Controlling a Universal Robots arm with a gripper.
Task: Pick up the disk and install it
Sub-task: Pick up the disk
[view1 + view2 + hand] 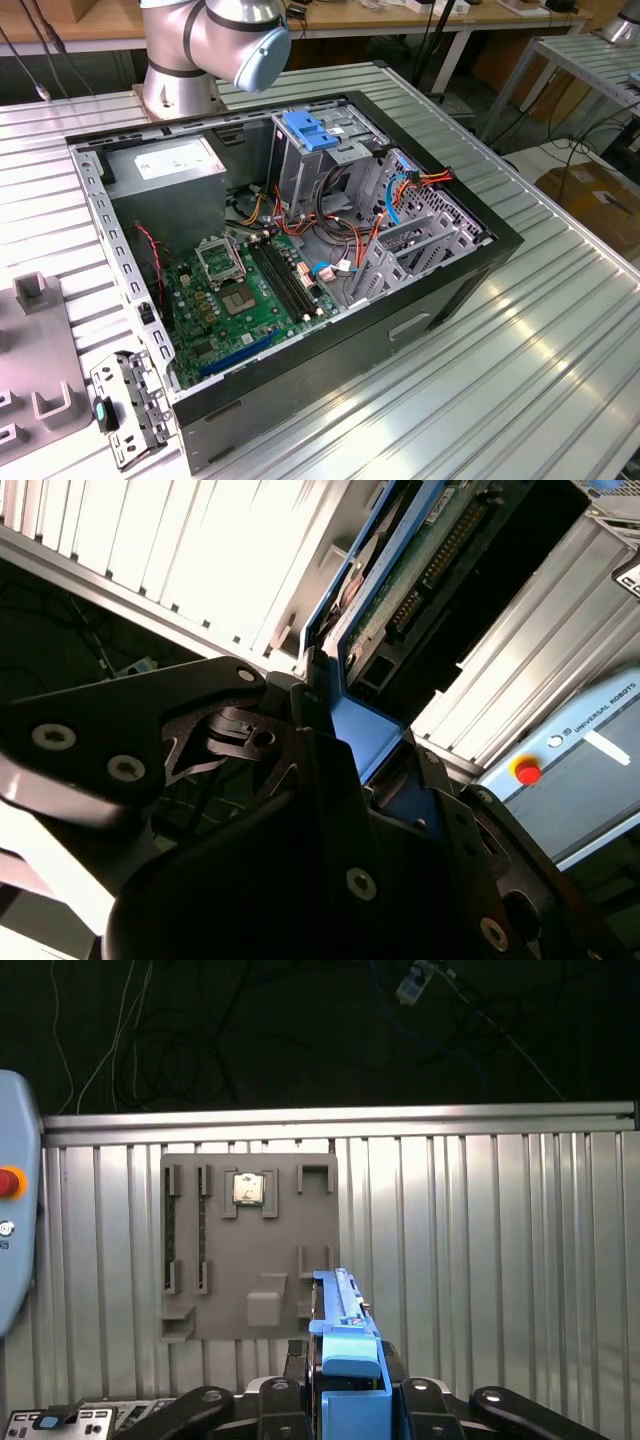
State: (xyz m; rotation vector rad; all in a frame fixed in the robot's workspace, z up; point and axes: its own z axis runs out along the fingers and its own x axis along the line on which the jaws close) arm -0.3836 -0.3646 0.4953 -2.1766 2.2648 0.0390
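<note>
In the first wrist view the disk [345, 1332] stands on edge between the black fingers, its blue carrier rail facing the camera, with my gripper [345, 1400] shut on it. It hangs above the ribbed metal table, beside a grey fixture plate [250, 1250]. In the second wrist view the disk [415, 565] shows its green circuit board and connectors, with the blue rail running down into the gripper [345, 745]. In the exterior view the arm's grey joint [215, 40] stands behind the open computer case [440, 300].
The case holds a green motherboard [250, 295], a grey power-supply box [165, 165], a tall metal cage with a blue latch [308, 130] and loose cables. The fixture plate carries a small chip [247, 1189]. A pendant with a red button [527, 771] lies on the table.
</note>
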